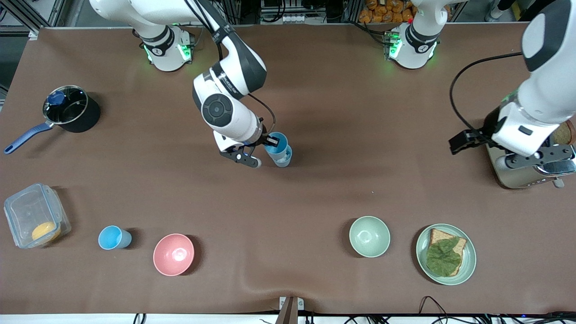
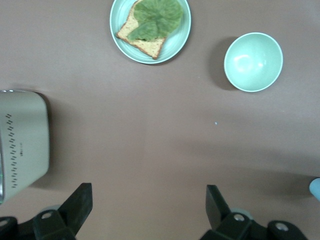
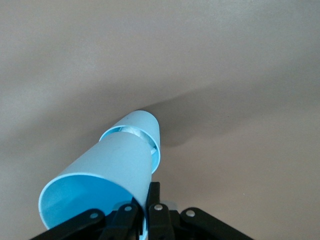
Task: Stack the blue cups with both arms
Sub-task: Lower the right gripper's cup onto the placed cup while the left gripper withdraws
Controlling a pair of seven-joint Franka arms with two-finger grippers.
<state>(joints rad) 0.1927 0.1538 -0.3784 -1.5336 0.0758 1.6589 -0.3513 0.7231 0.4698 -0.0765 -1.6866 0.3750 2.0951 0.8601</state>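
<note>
Right wrist view shows the right gripper [image 3: 141, 212] pinching one blue cup [image 3: 105, 180] nested into another [image 3: 142, 127] mid-table; a third blue cup [image 1: 114, 237] stands apart, near the pink bowl [image 1: 173, 254]. Left gripper [image 2: 147, 210] moves, spread wide, over bare table near the toaster [image 2: 22, 142].

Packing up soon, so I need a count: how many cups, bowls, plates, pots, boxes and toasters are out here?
Cups: 3
Bowls: 2
Plate: 1
Pot: 1
Box: 1
Toaster: 1
Total: 9
</note>
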